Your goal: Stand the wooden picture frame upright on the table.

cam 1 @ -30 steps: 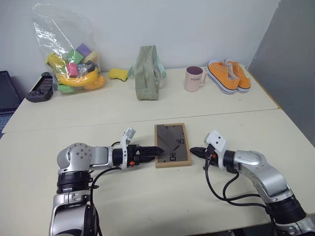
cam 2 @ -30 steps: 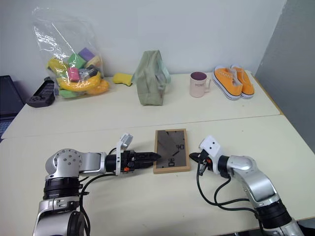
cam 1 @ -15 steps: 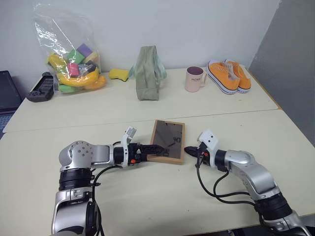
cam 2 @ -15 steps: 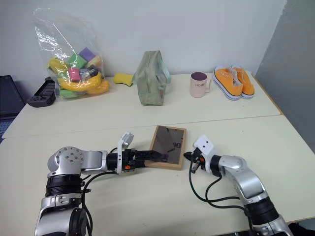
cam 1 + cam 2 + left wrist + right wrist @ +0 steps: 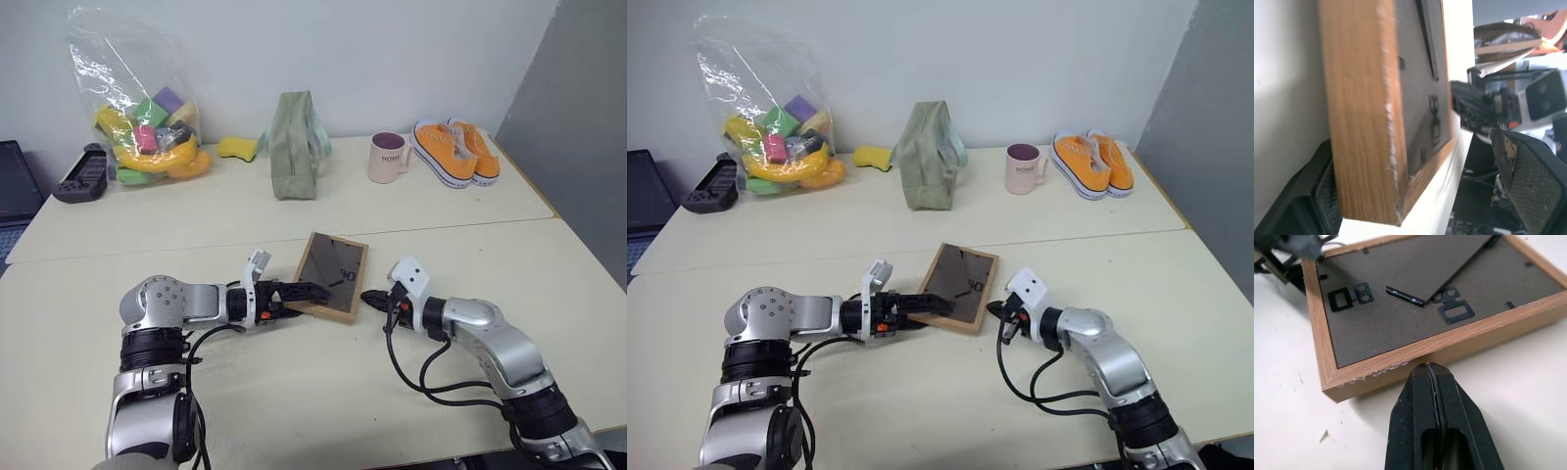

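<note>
The wooden picture frame (image 5: 331, 275) lies back-up on the table (image 5: 294, 392), skewed, with its dark backing, black clips and fold-out stand (image 5: 1415, 308) showing. My left gripper (image 5: 312, 291) is open at the frame's left side. The wooden edge (image 5: 1361, 122) sits between its fingers and rests against one finger pad (image 5: 1308, 200), while the other finger (image 5: 1528, 186) stands apart from it. My right gripper (image 5: 369, 297) is shut on nothing, and its tip (image 5: 1431, 369) is at the frame's near right edge.
Along the far side stand a clear bag of toys (image 5: 142, 108), a black controller (image 5: 80, 174), a yellow sponge (image 5: 235, 147), a green pouch (image 5: 294, 147), a pink mug (image 5: 387, 157) and orange shoes (image 5: 453, 149). A seam crosses the table behind the frame.
The frame has turned from square to skewed and slid a little left and away. My right gripper has followed its right edge leftward. The left gripper's fingers now reach further onto the frame.
</note>
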`<action>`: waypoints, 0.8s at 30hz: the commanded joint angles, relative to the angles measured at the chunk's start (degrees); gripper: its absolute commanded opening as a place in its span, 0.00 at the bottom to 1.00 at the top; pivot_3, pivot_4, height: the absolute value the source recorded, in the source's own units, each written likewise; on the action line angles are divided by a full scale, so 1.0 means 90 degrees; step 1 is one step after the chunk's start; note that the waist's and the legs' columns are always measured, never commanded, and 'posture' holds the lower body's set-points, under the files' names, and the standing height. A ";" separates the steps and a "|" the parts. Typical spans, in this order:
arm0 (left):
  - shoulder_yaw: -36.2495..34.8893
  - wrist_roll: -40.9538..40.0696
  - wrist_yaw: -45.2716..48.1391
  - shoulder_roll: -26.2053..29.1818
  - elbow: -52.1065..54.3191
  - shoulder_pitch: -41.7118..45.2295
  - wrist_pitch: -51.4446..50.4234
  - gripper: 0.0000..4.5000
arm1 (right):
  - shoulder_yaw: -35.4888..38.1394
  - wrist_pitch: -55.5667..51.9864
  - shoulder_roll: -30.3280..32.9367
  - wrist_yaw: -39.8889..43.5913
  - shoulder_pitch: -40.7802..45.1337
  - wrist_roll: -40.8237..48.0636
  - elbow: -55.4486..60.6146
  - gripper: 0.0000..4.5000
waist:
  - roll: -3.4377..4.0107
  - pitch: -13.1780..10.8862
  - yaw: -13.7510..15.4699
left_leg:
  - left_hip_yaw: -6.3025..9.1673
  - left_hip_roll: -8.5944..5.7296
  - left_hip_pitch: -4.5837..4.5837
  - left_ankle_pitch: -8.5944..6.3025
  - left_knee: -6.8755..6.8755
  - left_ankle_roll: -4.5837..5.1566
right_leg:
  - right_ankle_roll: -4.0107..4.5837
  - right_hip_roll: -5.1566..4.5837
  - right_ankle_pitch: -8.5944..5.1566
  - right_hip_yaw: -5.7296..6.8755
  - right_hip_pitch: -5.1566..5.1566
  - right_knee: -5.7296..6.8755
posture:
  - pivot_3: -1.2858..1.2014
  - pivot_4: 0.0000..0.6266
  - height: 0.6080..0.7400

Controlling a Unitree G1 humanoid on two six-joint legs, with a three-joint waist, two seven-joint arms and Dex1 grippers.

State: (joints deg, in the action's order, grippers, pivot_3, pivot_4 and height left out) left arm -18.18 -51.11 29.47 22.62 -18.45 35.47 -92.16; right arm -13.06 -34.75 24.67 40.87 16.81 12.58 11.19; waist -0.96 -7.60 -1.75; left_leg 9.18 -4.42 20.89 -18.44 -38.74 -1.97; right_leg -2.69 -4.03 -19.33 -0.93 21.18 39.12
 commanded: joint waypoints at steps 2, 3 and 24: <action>-0.0085 0.0218 0.0000 0.0157 -0.0216 0.0109 0.0038 0.98 | 0.0174 0.0165 0.0216 0.0091 -0.0069 0.0030 0.0158 0.00 | 0.0000 0.0000 -0.0011 | -0.0001 0.0000 0.0000 0.0000 0.0001 0.0000 | 0.0000 0.0000 0.0000 -0.0002 0.0001 0.0000 | 0.52 0.24 1.00; -0.0085 0.0222 0.0013 0.0174 -0.0247 0.0125 0.0030 0.98 | 0.0183 0.0179 0.0238 0.0086 -0.0073 0.0032 0.0137 0.00 | 0.0000 0.0000 -0.0009 | -0.0001 0.0001 0.0000 0.0000 0.0001 0.0000 | 0.0000 0.0000 0.0000 -0.0001 0.0001 0.0000 | 0.52 0.24 1.00; -0.0116 0.0270 0.0388 0.0354 -0.0461 0.0307 -0.0037 0.57 | 0.0165 0.0227 0.0200 0.0033 -0.0087 0.0029 0.0111 0.00 | 0.0000 0.0000 -0.0011 | 0.0000 0.0000 0.0003 0.0000 0.0001 0.0000 | 0.0000 0.0002 0.0000 -0.0003 0.0008 0.0000 | 0.52 0.24 1.00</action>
State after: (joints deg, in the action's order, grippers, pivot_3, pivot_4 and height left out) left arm -18.24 -48.38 32.00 25.13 -22.84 37.49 -92.16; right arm -12.37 -34.01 26.49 41.10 16.08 12.55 11.08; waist -0.96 -7.61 -1.85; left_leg 9.18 -4.42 20.92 -18.44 -38.73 -1.97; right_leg -2.69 -4.01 -19.33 -0.96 21.25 39.12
